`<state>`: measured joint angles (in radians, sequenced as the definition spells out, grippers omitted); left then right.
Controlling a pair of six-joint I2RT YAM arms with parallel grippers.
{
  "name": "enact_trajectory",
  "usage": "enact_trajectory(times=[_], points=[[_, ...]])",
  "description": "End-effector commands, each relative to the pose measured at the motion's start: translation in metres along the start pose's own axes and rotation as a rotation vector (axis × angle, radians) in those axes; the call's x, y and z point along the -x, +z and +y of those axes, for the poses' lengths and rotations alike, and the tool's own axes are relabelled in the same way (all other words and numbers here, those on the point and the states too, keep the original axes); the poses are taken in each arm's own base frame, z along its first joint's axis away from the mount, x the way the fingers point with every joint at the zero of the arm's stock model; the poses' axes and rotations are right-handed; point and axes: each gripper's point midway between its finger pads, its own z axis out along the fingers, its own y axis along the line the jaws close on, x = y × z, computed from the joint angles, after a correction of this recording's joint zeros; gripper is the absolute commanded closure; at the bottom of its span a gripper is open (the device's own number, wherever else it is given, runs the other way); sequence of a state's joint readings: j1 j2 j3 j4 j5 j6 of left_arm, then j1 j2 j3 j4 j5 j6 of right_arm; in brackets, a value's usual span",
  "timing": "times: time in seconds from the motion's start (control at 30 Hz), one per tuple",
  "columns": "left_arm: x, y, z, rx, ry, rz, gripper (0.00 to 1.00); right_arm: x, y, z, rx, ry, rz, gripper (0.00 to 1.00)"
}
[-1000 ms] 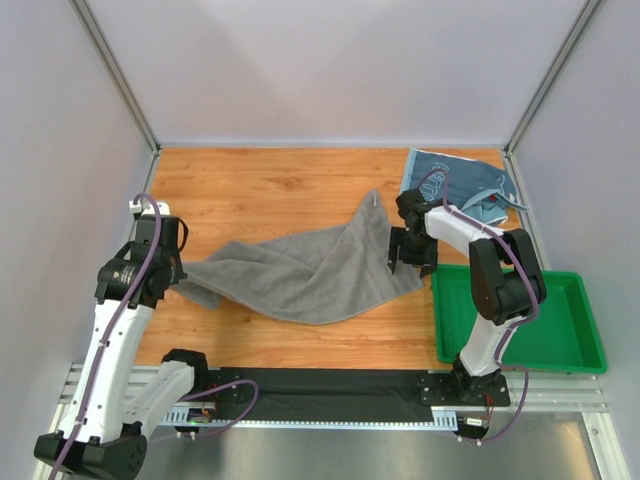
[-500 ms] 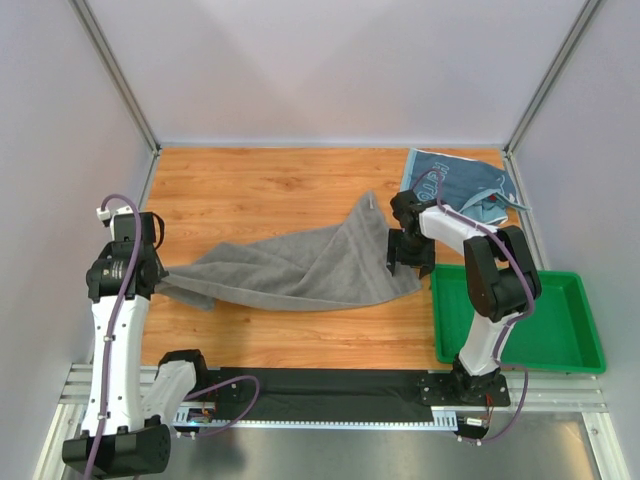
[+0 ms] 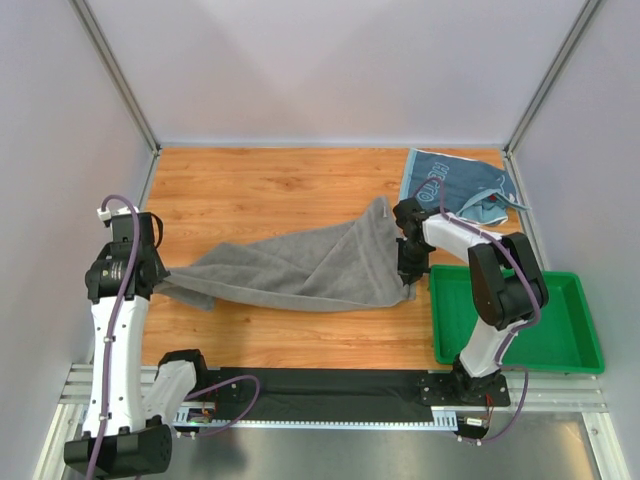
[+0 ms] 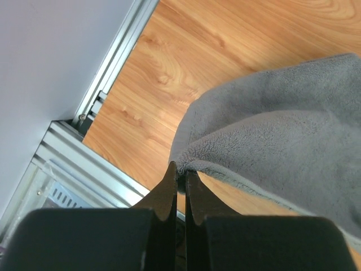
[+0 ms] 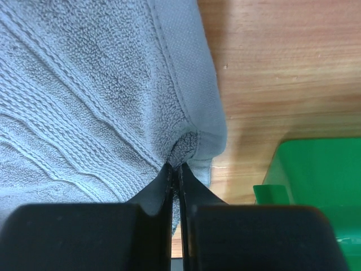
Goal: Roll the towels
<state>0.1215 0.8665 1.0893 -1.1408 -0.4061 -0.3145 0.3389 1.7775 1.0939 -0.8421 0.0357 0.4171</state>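
My left pincer (image 4: 179, 176) is squeezed tight on the left end of the grey towel (image 3: 290, 268). The two fingers are pressed together. A soft fold of the towel's edge is caught right at their tips. This end is held up over the wooden table (image 3: 250, 185), close to the left side. The metal rail (image 4: 79, 164) along the table's edge is just below it.

My right pincer (image 5: 175, 168) is squeezed tight too. It has grabbed a little bunch of the same towel at its right end, just inside the sewn hem. The cloth puckers where the fingers bite it. The green tray (image 5: 316, 169) is just beside this pincer, on its right, and the towel does not touch it.

So the grey towel is held between my two pincers across the middle of the table. It is thin and bunched on the left. It spreads out wide on the right, with one corner pointing to the back of the table. It sags and folds in the middle. I cannot tell how much of it lies on the wood.

The blue towel (image 3: 455, 185) lies at the back right corner of the table. It has white letters on it and looks a bit crumpled. It is behind my right arm and not touching the grey one.
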Motion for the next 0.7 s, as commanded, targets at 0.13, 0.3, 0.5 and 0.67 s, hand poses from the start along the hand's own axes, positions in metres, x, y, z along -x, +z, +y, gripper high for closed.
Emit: enact_trajectory(times=[0.13, 0.3, 0.5, 0.67], points=[[0.026, -0.03, -0.019, -0.184, 0.0, -0.111, 1.0, 0.008, -0.028, 0.029, 0.134, -0.026, -0.044, 1.0], [0.042, -0.071, -0.028, -0.33, 0.01, -0.212, 1.0, 0.02, -0.121, 0.046, 0.299, -0.021, -0.216, 1.0], [0.066, -0.131, -0.031, -0.476, 0.016, -0.382, 1.0, 0.002, -0.221, 0.032, 0.376, -0.015, -0.377, 1.0], [0.073, -0.164, -0.038, -0.598, -0.012, -0.508, 1.0, -0.051, -0.265, 0.012, 0.46, -0.051, -0.446, 1.0]])
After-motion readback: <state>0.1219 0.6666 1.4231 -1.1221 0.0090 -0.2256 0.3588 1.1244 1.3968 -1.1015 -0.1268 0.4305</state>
